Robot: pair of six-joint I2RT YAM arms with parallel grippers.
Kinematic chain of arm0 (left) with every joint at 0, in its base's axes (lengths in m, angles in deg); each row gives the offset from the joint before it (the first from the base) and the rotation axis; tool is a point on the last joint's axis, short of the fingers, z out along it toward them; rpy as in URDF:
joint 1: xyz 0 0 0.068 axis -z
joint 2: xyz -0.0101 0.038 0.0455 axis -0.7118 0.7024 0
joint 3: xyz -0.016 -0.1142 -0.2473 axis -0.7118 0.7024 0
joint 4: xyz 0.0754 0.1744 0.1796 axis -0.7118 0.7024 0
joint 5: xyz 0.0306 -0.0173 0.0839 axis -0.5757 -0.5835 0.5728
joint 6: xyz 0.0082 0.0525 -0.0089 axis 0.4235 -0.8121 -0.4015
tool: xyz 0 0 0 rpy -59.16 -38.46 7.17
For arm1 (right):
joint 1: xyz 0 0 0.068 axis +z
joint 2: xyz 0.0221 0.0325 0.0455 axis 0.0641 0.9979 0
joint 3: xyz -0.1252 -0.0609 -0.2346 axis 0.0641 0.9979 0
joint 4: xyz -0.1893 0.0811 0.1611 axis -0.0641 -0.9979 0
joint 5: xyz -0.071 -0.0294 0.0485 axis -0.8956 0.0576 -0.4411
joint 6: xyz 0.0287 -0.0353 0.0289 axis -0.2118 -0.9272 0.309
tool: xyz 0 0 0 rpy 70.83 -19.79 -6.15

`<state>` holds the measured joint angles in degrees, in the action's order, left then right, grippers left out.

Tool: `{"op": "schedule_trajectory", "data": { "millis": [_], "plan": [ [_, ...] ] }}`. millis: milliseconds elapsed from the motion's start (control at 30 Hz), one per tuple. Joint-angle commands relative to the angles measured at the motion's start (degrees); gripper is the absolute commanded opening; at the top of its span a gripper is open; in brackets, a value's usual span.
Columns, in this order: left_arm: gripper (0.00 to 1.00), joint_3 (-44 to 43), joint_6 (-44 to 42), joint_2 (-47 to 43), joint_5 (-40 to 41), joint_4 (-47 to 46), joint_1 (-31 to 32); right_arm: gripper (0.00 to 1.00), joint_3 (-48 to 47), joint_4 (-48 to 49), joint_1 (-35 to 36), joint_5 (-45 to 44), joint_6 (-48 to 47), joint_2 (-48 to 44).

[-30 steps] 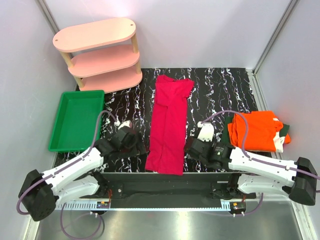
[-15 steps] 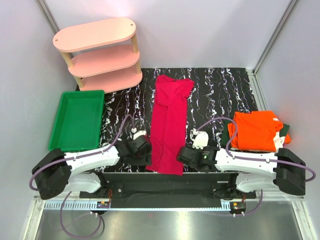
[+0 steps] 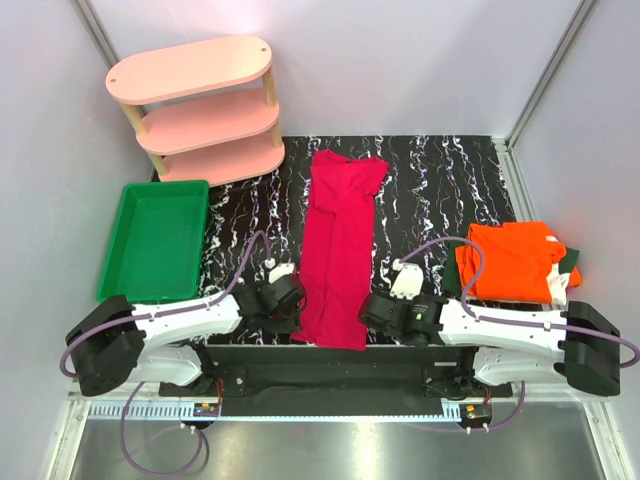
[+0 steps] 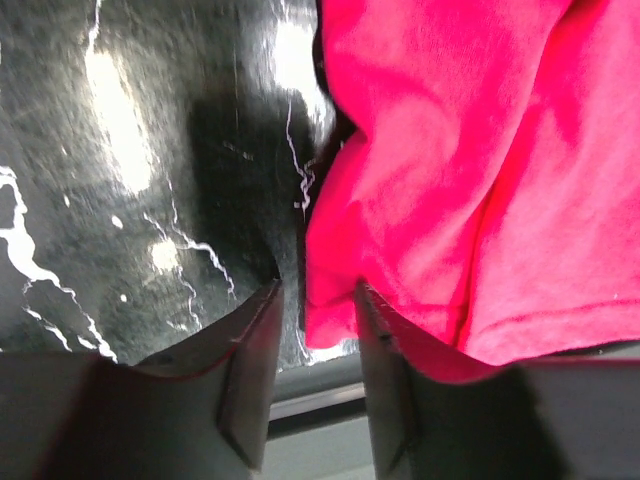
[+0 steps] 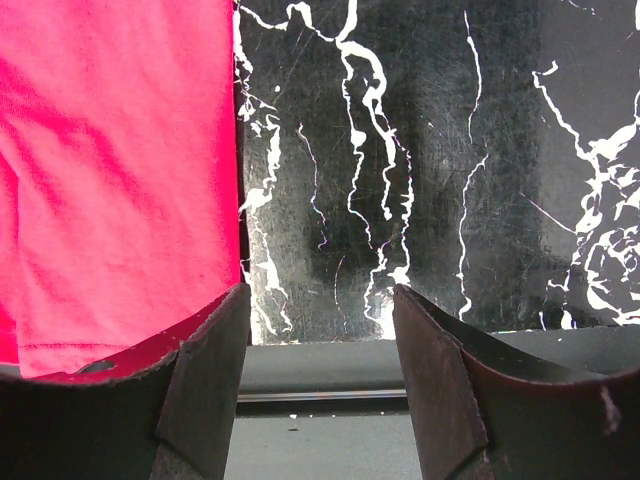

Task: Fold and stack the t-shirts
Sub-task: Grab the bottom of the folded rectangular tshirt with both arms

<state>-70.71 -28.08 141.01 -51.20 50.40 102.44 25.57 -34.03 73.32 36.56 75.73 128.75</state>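
Crimson t-shirt (image 3: 338, 250) lies as a long strip down the centre of the top view, its hem at the lower edge of the table (image 3: 440, 180). The orange t-shirt (image 3: 510, 262) sits folded at the right. We see the left gripper (image 4: 317, 292) with jaws partly apart, straddling the hem's lower-left corner, a gap showing beside the cloth. The right gripper (image 5: 320, 292) is spread wide over bare table, one finger at the hem's edge. We judge that closing there could miss the cloth, so one corner alone would rise and skew the fold.
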Motion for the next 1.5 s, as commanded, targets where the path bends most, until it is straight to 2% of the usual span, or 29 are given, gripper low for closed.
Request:
{"op": "schedule_trajectory", "data": {
  "millis": [0,133,367,500,533,633,867,933,1000,1167,1300,1467],
  "plan": [
    [0.38,1.6,3.1,-3.2,-0.5,2.1,2.0,0.66,-0.2,0.2,0.5,-0.9,1.6,0.8],
    [0.38,3.1,4.6,-6.1,-0.4,3.5,3.2,0.66,-0.3,0.5,0.5,-1.0,1.5,1.4],
    [0.37,3.9,5.7,-3.6,-0.3,3.3,3.7,0.66,0.5,2.1,0.6,0.1,1.4,2.8],
    [0.48,3.1,5.3,-5.9,1.8,3.4,3.8,0.66,0.6,3.0,0.5,0.6,1.3,2.7],
    [0.54,2.9,5.0,-7.0,2.7,3.5,3.8,0.66,0.6,3.0,0.5,0.6,1.1,2.6],
    [0.57,2.0,4.3,-11.5,3.4,4.1,3.9,0.66,0.6,2.7,0.5,0.5,0.6,1.7],
    [0.57,1.4,4.5,-17.0,5.0,7.1,4.4,0.66,1.2,2.3,0.5,0.1,1.1,0.4],
    [0.55,1.3,4.3,-14.9,6.0,6.9,4.4,0.66,0.9,2.3,0.6,0.2,1.2,0.8],
    [0.49,0.6,3.8,-12.0,6.2,6.9,4.4,0.66,0.6,2.3,0.5,0.3,1.2,1.3],
    [0.44,0.1,4.0,-6.1,8.4,6.9,4.5,0.66,-0.3,2.3,0.5,0.1,1.3,2.4],
    [0.45,0.3,3.7,-5.7,11.4,6.9,4.5,0.66,-0.8,2.2,0.5,0.3,1.2,3.0],
    [0.48,0.3,3.8,-8.4,11.1,6.7,4.6,0.66,-0.9,2.2,0.5,0.3,1.0,3.0]
  ]
}}
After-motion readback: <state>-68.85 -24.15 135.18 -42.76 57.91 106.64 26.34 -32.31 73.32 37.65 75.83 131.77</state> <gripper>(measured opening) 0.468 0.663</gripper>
